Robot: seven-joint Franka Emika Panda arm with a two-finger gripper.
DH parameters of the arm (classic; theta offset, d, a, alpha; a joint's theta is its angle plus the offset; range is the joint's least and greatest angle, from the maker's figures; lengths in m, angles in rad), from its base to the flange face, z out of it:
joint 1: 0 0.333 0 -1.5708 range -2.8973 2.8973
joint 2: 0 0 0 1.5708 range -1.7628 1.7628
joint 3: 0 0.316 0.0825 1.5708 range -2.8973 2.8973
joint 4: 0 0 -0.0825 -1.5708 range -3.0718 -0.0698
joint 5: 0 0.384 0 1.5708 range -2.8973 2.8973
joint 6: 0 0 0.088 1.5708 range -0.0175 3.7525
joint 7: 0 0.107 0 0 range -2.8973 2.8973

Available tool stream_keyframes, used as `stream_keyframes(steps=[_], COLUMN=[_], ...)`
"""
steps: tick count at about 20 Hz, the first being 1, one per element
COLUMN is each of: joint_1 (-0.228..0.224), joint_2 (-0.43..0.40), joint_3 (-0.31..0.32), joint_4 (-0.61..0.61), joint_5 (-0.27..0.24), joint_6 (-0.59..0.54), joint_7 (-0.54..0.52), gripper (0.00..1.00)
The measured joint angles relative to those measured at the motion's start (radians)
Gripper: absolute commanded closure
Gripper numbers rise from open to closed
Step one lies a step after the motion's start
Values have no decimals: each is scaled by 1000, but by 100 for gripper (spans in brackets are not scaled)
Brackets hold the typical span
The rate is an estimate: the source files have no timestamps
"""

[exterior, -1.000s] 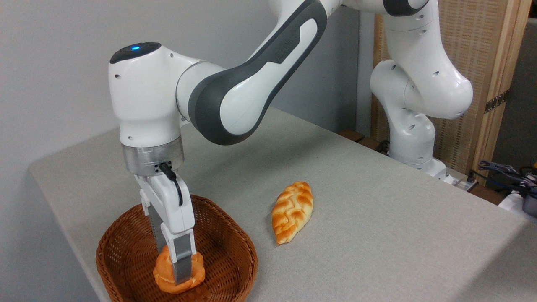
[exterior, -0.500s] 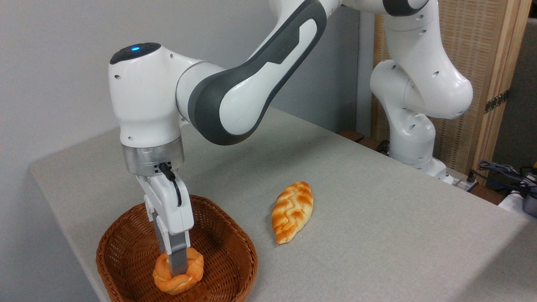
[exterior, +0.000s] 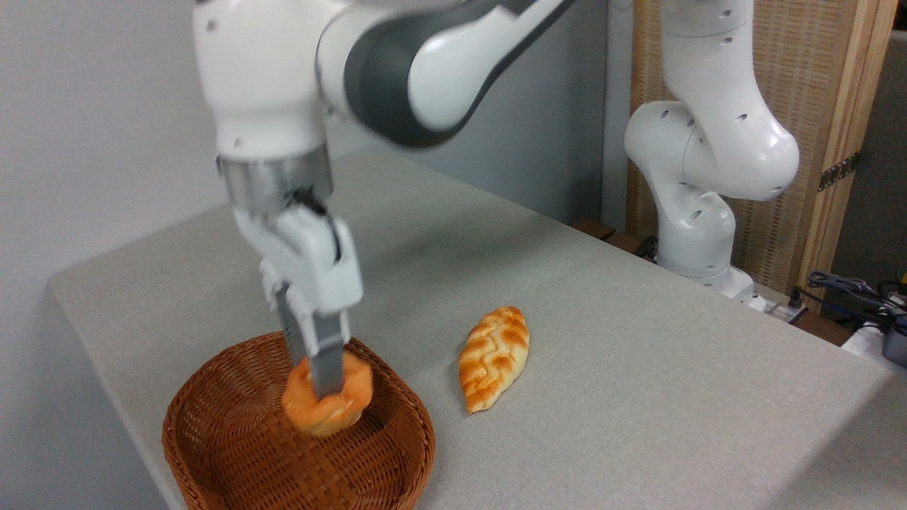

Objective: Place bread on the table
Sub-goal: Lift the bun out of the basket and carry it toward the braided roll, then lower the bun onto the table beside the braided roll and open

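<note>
The bread [exterior: 351, 405], a small round golden-orange bun, hangs above the inside of the brown wicker basket [exterior: 234, 453], clear of its floor. My gripper [exterior: 327, 391] points down from above and is shut on the bun, its grey fingers [exterior: 326, 358] pressed into the top. The table [exterior: 602, 368] is covered in light grey-beige cloth and carries the basket at its front left.
An elongated braided loaf [exterior: 494, 356] lies on the cloth just right of the basket. The arm's white base [exterior: 698, 234] stands at the back right, with cables [exterior: 850, 290] beyond the table's right edge. A wooden screen [exterior: 815, 85] stands behind it.
The gripper has risen and shifted slightly right, lifting the bun off the basket floor. The braided loaf and basket have not moved.
</note>
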Motion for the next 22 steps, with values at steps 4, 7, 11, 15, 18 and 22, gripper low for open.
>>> stream_keyframes(steps=[4,7,11,15,18,22], joint_1=[4,4,3,1,1,-1], joint_2=[-116,-200,-263,-268,-268,-269], joint_3=[33,59,72,72,72,72], joint_4=[-57,-186,-340,-419,-469,-473], joint_5=[52,104,199,269,294,294], joint_6=[-110,-116,-114,-80,-42,-39], joint_7=[68,151,182,182,181,181], gripper=[71,65,36,1,0,0])
